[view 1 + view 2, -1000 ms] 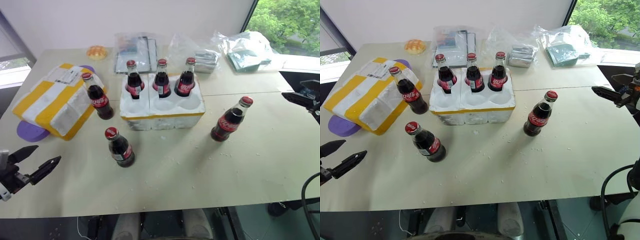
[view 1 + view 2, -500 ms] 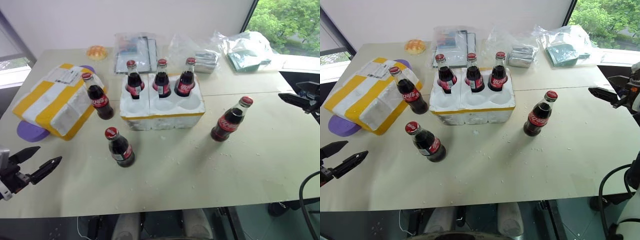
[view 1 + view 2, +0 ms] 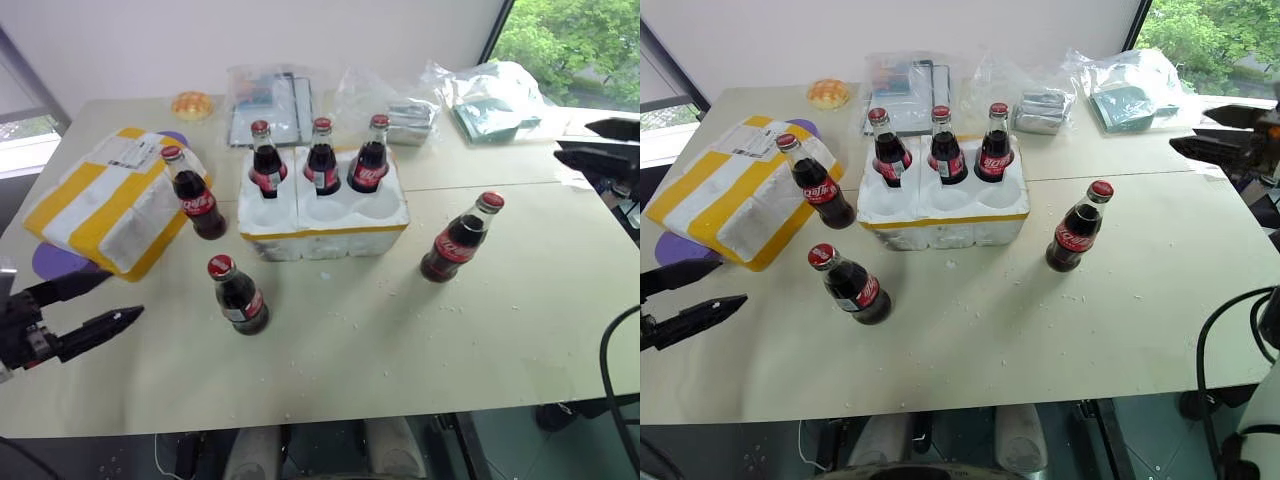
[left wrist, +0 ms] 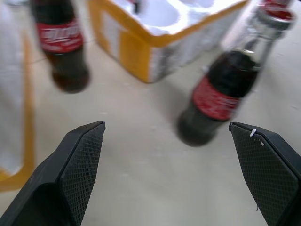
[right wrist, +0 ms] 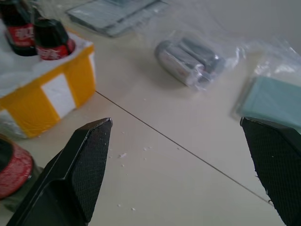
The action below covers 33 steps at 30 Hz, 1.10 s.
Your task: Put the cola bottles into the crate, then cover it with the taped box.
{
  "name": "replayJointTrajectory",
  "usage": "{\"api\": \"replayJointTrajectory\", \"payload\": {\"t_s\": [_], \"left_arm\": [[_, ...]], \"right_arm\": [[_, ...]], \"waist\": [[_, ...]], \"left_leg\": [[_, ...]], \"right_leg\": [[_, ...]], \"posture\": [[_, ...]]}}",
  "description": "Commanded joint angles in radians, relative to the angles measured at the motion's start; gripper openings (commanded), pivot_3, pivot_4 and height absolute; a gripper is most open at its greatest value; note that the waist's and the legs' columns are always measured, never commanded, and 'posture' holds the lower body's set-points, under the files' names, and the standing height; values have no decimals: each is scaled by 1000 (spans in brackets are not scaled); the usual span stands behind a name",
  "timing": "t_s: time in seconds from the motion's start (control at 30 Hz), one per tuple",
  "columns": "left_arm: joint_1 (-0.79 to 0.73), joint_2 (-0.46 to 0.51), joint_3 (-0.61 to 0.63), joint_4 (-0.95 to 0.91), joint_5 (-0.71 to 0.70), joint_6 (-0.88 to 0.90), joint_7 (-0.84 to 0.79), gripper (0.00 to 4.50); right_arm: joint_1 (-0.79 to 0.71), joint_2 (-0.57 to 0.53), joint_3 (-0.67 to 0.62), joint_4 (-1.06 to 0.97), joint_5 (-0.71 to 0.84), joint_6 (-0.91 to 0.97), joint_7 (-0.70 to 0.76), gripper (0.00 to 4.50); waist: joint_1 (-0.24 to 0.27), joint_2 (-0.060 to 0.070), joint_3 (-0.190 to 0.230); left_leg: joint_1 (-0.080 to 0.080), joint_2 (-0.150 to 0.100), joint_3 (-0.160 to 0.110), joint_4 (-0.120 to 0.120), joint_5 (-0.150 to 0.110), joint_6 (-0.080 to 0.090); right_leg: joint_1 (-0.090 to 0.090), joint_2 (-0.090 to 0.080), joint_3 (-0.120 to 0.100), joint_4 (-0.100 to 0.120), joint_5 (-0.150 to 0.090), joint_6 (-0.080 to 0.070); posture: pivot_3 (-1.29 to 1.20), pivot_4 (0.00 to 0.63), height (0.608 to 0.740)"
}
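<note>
You are halfway through the loading. The crate sits mid-desk with three cola bottles standing in its far row of wells; the three near wells are bare. Three bottles are still out on the desk: one to the left of the crate, just beside the taped box, one near and left of the crate, and one off to the right, well apart from the crate. All three stand upright.

The taped box lies at the far left of the desk, partly on a purple disc, and has not yet been put over the crate. Covering can only come once the near wells are filled.

Your left gripper hangs at the near left edge, jaws wide apart and holding nothing; in its wrist view the near-left bottle stands ahead between the jaws. Your right gripper is at the far right, also with jaws spread and empty, well apart from the right-hand bottle.

Judging from that, three bottles remain to be seated, then the box goes on top. Plastic bags and a bun at the far edge play no part.
</note>
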Motion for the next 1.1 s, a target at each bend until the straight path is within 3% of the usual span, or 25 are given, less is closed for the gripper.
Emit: {"api": "replayJointTrajectory", "payload": {"t_s": [0.03, 0.2, 0.4, 0.67, 1.1], "left_arm": [[-26, 40, -38, -44, -10, -2, -44, 4421], [-130, 62, -177, -50, 2, -13, -38, 4421], [-262, 61, -385, -17, 69, -44, -28, 4421], [-414, 33, -604, 29, 148, -76, -22, 4421], [-540, -83, -824, 120, 297, -153, 12, 4421]], "right_arm": [[-67, -9, 85, -149, 98, 103, 95, 4500], [-20, -52, 233, -502, 423, 347, 98, 4500], [46, -110, 271, -834, 679, 504, 98, 4500], [88, -88, 219, -1013, 774, 603, 98, 4500], [152, -52, 127, -1063, 747, 663, 98, 4500]], "waist": [[1, 0, 0], [4, 0, 0], [13, 1, 1], [22, 1, 1], [33, 1, 0]], "left_leg": [[0, 0, 0, 0, 0, 0], [0, 0, -1, 0, 0, 0], [-1, 0, -1, 0, 0, 0], [0, 0, -1, 1, 0, 0], [-1, 0, -1, 1, 0, 0]], "right_leg": [[0, 0, 0, 0, 0, 0], [0, 0, 0, 1, 0, 0], [-1, 0, 0, 1, 0, 0], [-1, 1, 0, 3, 0, 0], [-1, 1, 0, 3, 2, 4]], "posture": [[0, 150, 737], [0, 150, 737], [0, 150, 737], [0, 150, 737], [0, 150, 737]]}}
